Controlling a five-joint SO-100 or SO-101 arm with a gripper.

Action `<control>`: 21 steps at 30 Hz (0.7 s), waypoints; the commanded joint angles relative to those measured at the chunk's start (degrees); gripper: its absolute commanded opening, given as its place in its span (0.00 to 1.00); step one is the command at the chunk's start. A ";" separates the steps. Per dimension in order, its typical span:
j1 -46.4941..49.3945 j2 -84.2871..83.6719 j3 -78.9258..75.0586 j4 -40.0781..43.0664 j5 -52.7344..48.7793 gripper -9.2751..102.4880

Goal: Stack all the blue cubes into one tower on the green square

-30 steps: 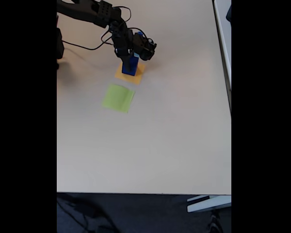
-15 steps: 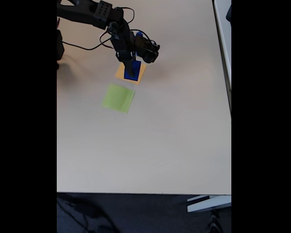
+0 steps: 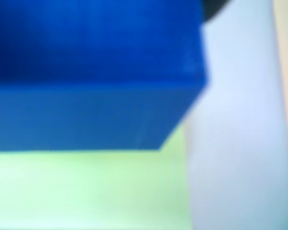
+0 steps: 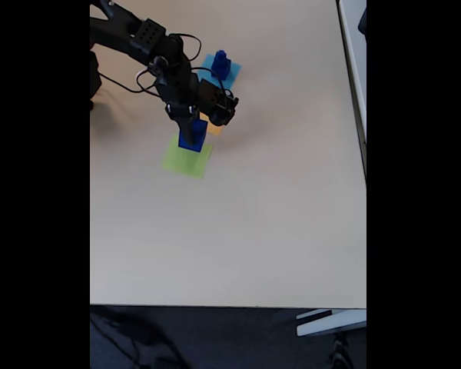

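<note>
A pale beige worktop [image 4: 276,223] spreads wide below and to the right of the end effector [image 4: 192,131] in the fixed view, evenly lit with a soft bright patch. Its near edge runs straight across, far below the end effector. Beyond that edge lies dark grey floor [image 4: 215,338]. A pale strip [image 4: 330,321], perhaps furniture, juts in at lower right.

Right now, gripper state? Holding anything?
Gripper: shut on a blue cube, carried above the far edge of the green square; the wrist view shows the cube close up.
</note>
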 commanded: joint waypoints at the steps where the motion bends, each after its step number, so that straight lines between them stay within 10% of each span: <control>1: 1.32 4.04 0.18 -1.93 -0.44 0.18; 21: 0.53 0.97 5.62 -8.00 2.99 0.19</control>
